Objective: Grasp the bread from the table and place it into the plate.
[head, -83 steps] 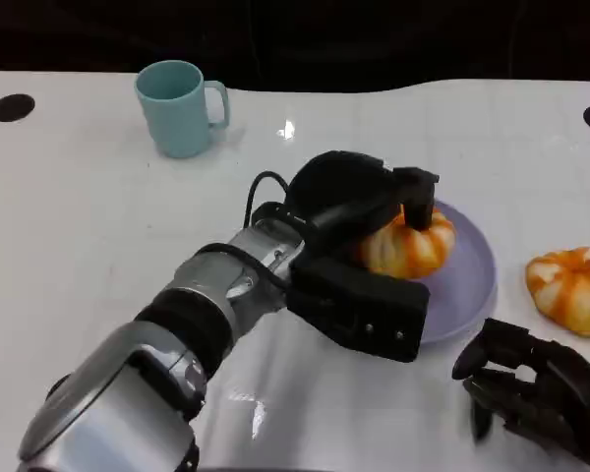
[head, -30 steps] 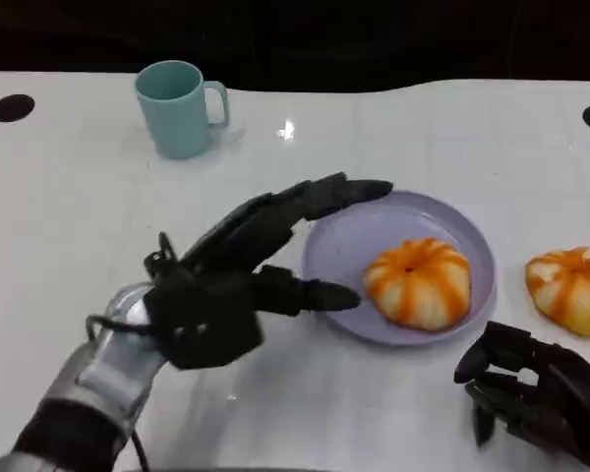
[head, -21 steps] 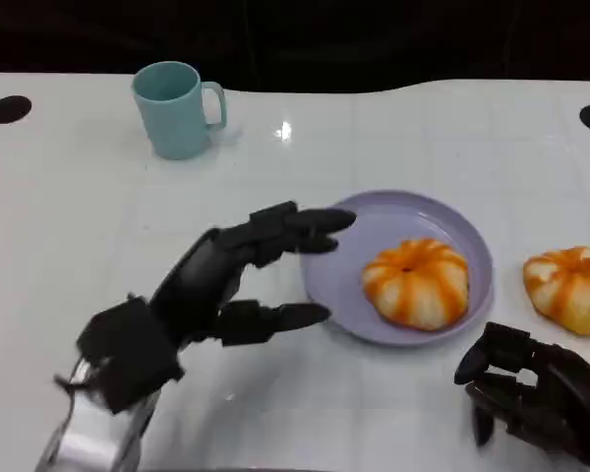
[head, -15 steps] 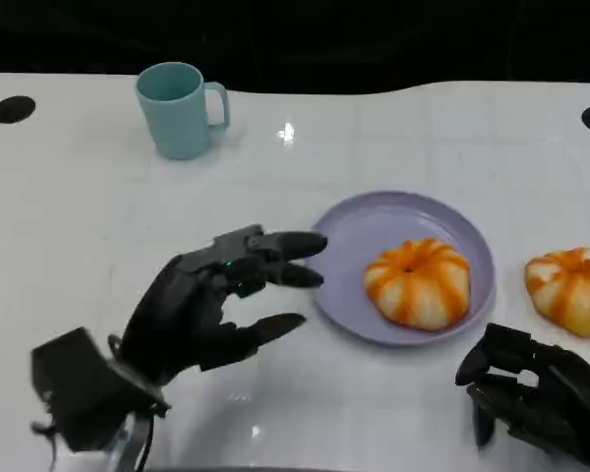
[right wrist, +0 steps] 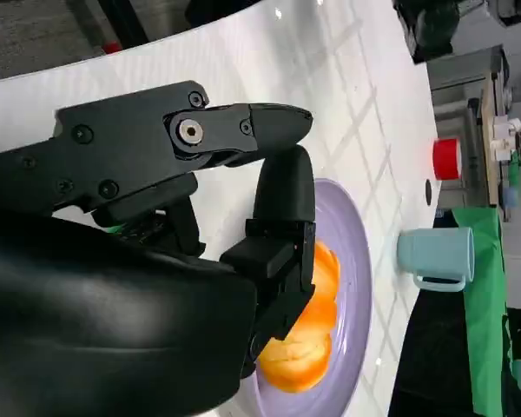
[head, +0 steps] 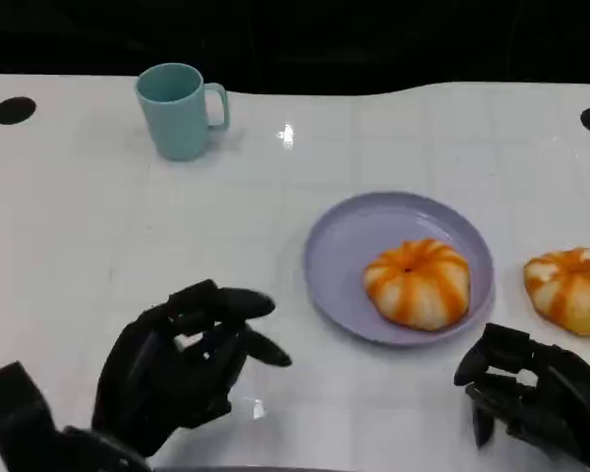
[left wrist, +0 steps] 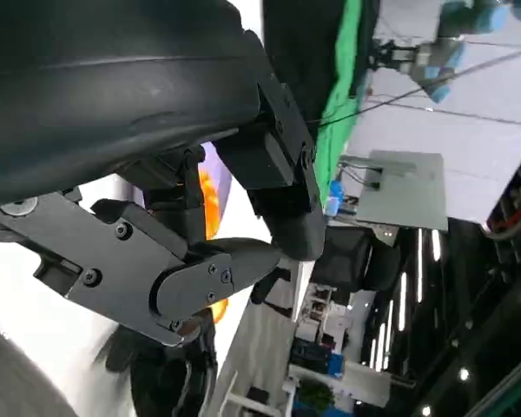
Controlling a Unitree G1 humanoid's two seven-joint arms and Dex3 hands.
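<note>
Head view is showing one bread (head: pixel 417 283) sitting on the purple plate (head: pixel 339 246), right of the surface's (head: pixel 98 226) middle, so that placing step is looking done. The left hand (head: pixel 182 364) is hanging low near the front edge, well apart from the plate, fingers loosely spread and holding nothing. The right hand (head: pixel 531 393) is resting at the front right corner, fingers curled inward with nothing in them. A second bread (head: pixel 567 287) is lying on the bare surface just beside the plate's right rim, close to the right edge. If that one is meant to follow, I'm judging the right hand the nearer candidate: it needs to open, reach forward over the bun, and close around it before carrying it left onto the plate. A teal mug (head: pixel 179 106) is standing toward the far left, out of the way.
</note>
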